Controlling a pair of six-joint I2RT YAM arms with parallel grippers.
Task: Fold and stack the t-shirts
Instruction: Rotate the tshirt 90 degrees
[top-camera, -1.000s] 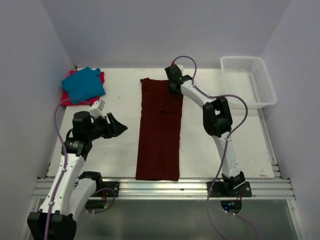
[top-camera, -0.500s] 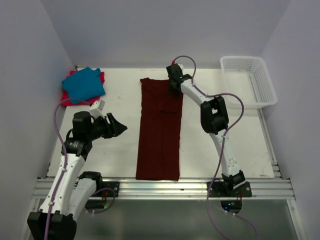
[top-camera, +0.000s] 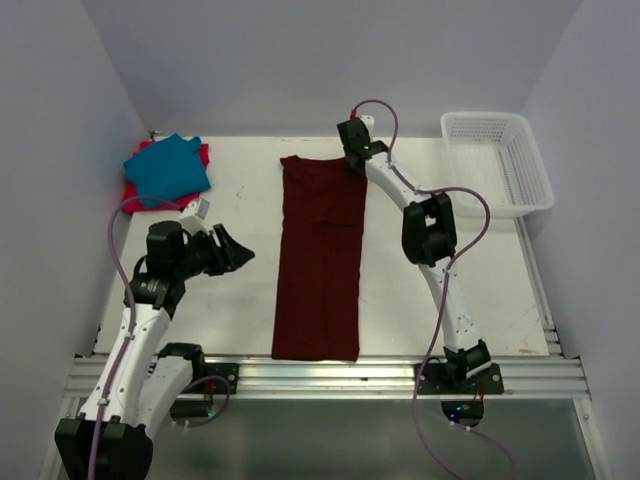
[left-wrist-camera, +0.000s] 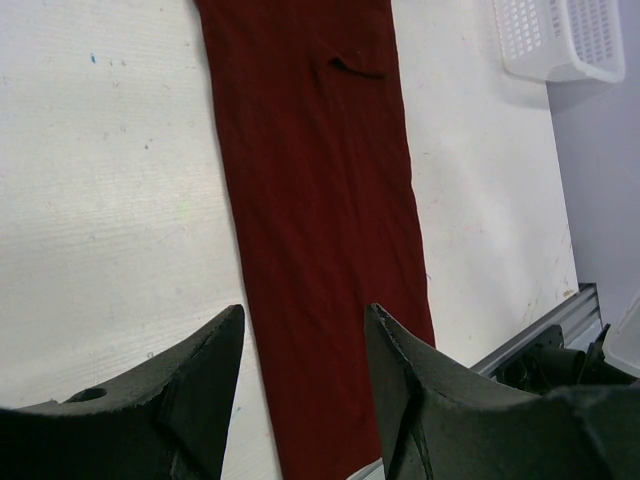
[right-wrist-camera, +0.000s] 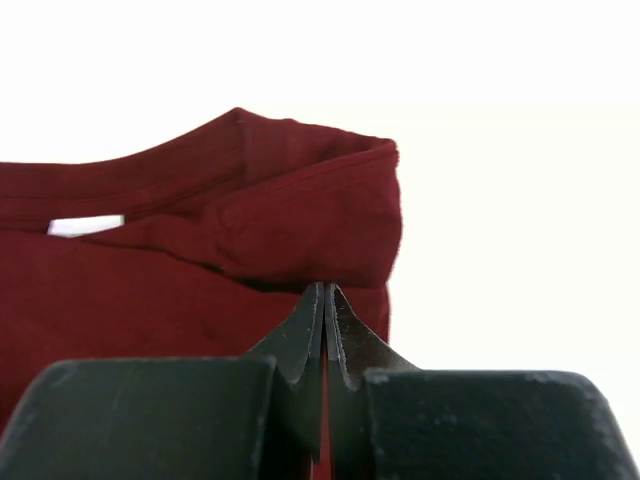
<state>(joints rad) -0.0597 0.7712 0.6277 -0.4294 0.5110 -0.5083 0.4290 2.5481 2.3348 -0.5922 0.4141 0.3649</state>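
Down the middle of the top view, the maroon shirt (top-camera: 320, 260) lies flat on the table (top-camera: 250, 190), folded into 1 long narrow strip that runs from the near edge up toward the far side. At its upper right corner sits the right gripper (top-camera: 352, 165), its arm stretched far across the table. In the right wrist view, its 2 fingers (right-wrist-camera: 300, 345) are pressed flat together, with the tips at the near edge of the doubled-over collar corner. Whether they touch the cloth cannot be told.

At left centre of the top view, the left gripper (top-camera: 232, 250) points toward the strip, well apart from it. Its fingers (left-wrist-camera: 205, 365) stand apart and hold nothing, and the wrist view shows the maroon cloth between them on the table beyond.

At the upper left, the teal shirt (top-camera: 165, 168) rests folded on the red-pink shirt (top-camera: 203, 153), which shows only along the edges. A white basket (top-camera: 497, 160) stands at the upper right.
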